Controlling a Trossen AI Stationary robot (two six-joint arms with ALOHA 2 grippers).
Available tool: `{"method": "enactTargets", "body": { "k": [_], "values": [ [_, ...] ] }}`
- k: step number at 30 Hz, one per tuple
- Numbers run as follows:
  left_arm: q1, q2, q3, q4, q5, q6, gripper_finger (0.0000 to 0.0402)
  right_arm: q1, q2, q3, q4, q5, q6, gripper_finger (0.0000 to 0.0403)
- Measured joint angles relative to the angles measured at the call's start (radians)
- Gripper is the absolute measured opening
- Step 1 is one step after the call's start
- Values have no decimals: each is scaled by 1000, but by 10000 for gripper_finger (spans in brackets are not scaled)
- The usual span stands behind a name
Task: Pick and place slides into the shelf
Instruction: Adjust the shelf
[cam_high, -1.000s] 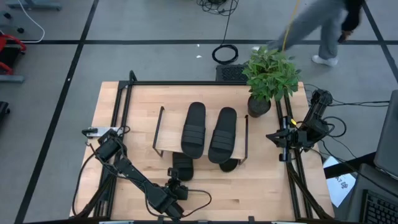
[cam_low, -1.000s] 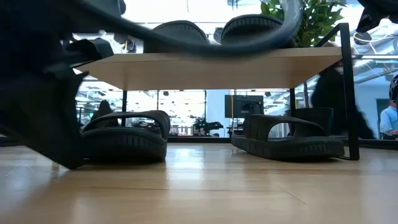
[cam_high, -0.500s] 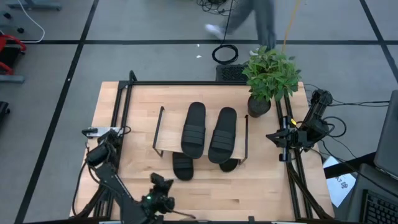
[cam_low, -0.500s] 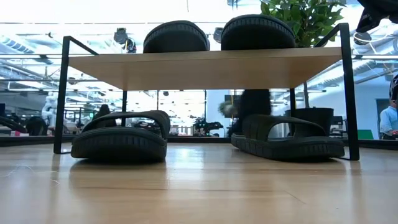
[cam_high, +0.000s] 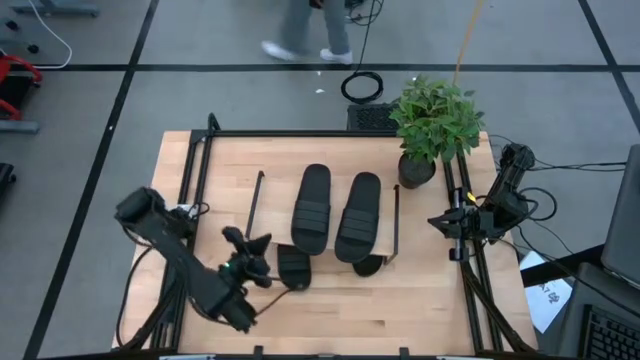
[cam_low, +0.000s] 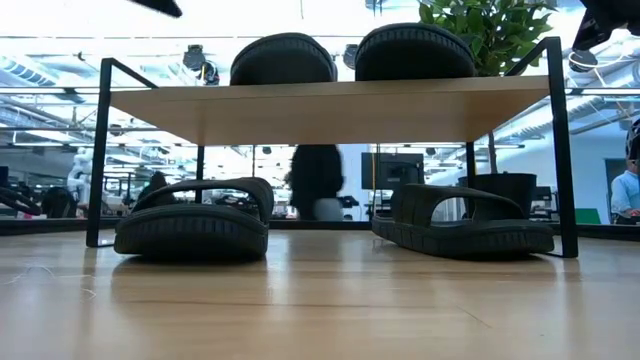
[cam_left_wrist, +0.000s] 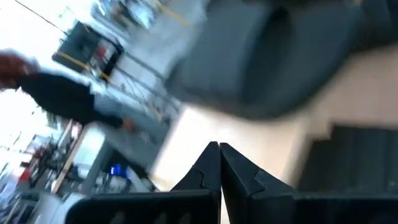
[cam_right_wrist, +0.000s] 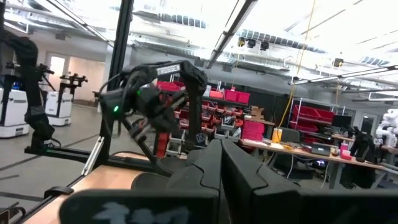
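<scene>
The shelf (cam_high: 274, 212) stands mid-table, its light board (cam_low: 330, 108) on thin black legs. Two black slides (cam_high: 312, 208) (cam_high: 358, 216) lie side by side on the board. Two more slides (cam_low: 195, 222) (cam_low: 465, 222) rest with their soles on the table under it; only their near ends (cam_high: 293, 268) (cam_high: 368, 265) show from above. My left gripper (cam_high: 250, 243) hangs shut above the table by the shelf's near left corner, holding nothing; its fingertips (cam_left_wrist: 219, 149) meet. My right gripper (cam_high: 445, 222) waits shut at the table's right edge, with its fingers (cam_right_wrist: 221, 149) together.
A potted plant (cam_high: 435, 125) stands at the table's far right corner, beside the shelf. Black rails (cam_high: 195, 180) run along the table's edges. A person (cam_high: 305, 35) walks on the floor beyond the far edge. Bare wood lies in front of the shelf (cam_low: 330, 300).
My left gripper has risen from close to the table's near edge and swung toward the far edge, ending by the shelf's near left corner. It has turned as it went and has all but left the low view. The slides and shelf have kept still.
</scene>
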Motion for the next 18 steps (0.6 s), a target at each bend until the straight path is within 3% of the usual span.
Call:
{"method": "enactTargets", "body": {
  "k": [9, 14, 16, 18],
  "values": [
    [-12, -299, -60, 17, -244, 101, 0, 0, 0, 0, 3, 1, -5, 0],
    [-13, -471, -134, 254, -377, 104, 0, 0, 0, 0, 3, 1, -2, 0],
    [-12, -501, -155, 434, -347, 161, 0, 0, 0, 0, 3, 0, 1, 0],
    [-12, -511, -161, 630, -208, 341, 0, 0, 0, 0, 3, 0, -4, 0]
  ]
}}
